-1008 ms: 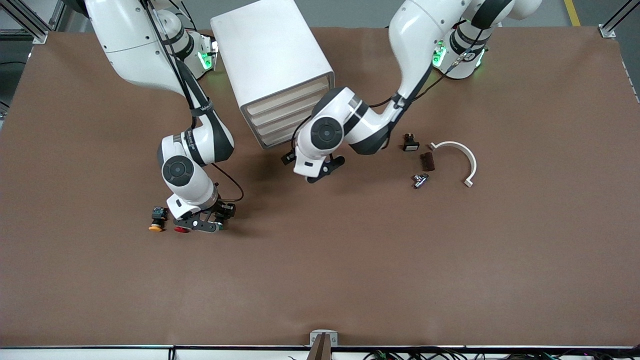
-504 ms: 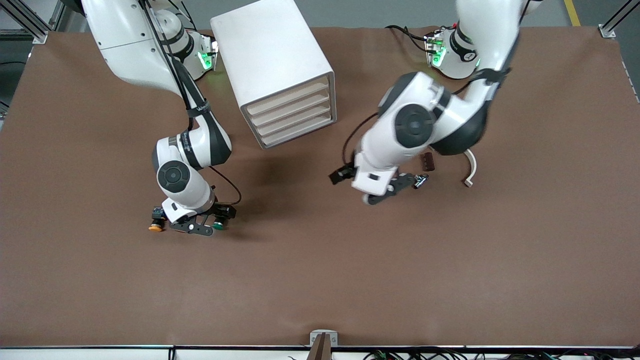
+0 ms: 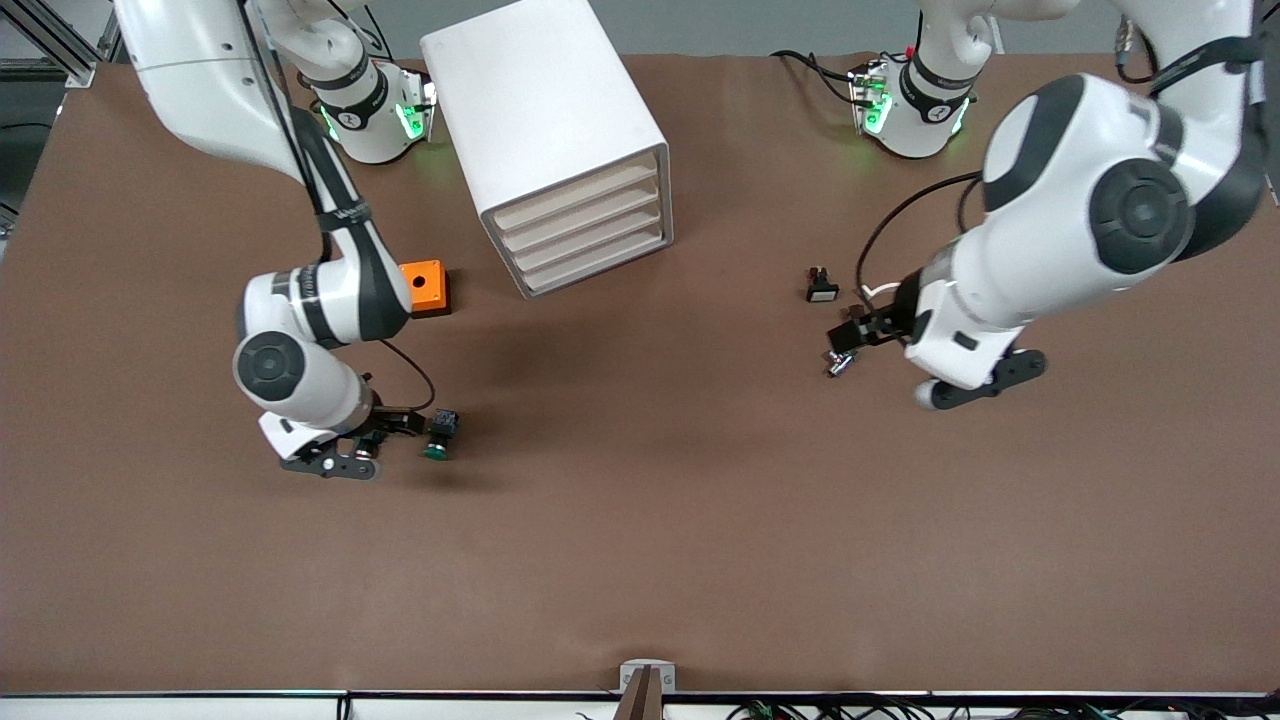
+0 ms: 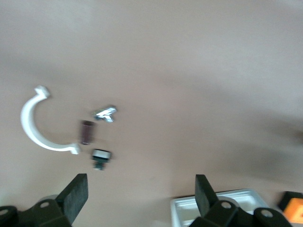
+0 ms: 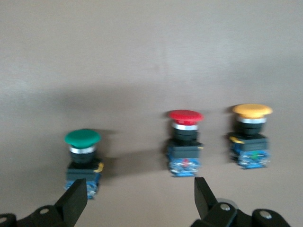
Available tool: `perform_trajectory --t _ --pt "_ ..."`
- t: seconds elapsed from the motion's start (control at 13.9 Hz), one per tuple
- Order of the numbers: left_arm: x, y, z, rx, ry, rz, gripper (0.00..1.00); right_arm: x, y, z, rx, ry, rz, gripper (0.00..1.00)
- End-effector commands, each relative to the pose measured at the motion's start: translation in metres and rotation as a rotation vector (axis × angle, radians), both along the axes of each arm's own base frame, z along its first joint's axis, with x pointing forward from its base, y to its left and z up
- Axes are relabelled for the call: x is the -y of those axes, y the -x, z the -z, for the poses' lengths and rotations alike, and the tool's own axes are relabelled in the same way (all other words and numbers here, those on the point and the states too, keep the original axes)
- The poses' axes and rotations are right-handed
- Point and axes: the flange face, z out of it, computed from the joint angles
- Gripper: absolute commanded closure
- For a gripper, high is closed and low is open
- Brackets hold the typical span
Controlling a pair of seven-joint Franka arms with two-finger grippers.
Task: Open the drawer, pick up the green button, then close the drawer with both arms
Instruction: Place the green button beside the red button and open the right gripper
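Since a second ago the left arm has swung away from the front of the cabinet (image 3: 545, 130) toward its own end of the table (image 3: 640, 560). The right pincer (image 3: 330, 464) has let go of the button (image 3: 438, 437) and drawn off it, uncovering an orange box (image 3: 425, 287).

Lettering on the right arm's black strap is too small for me to read.

The right arm reaches down from its base, elbow bent, wrist low over the table. Its pincer stands wide with nothing in it; in the right wrist view its fingers (image 5: 75, 198) frame bare table. The left arm is folded high, its pincer (image 3: 975, 380) up over the table, also wide and holding nothing.

The button lies on its side on the table at about seven o'clock from the cabinet in the front view. Its green cap points toward the front camera, just beside the right pincer. The right wrist view shows it in a row with a red-capped button (image 5: 185, 142) and a yellow-capped button (image 5: 251, 137).

The drawer (image 3: 592, 243) is shut, flush with the other three.

At four o'clock from the cabinet lie a small black switch (image 3: 821, 288), a metal fitting (image 3: 838, 362), a brown piece (image 4: 87, 131) and a white curved clip (image 4: 35, 125).

Brown covering spreads over the whole table, and green lights glow at both arm bases.
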Motion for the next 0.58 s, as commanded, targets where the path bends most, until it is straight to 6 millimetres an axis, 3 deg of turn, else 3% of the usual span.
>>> perform_trajectory --t 0.0,0.36,0.5 --pt "-0.048 0.002 -0.013 0.005 -0.023 0.068 0.01 0.037 0.005 -0.038 -0.025 -0.007 -0.042 0.0" --pt "-0.129 0.003 -0.025 0.016 -0.013 0.15 0.01 0.094 0.013 -0.101 -0.046 -0.028 -0.075 0.0" --pt "-0.135 0.014 -0.016 -0.002 -0.038 0.189 0.01 0.105 0.019 -0.132 -0.049 -0.032 -0.06 0.0"
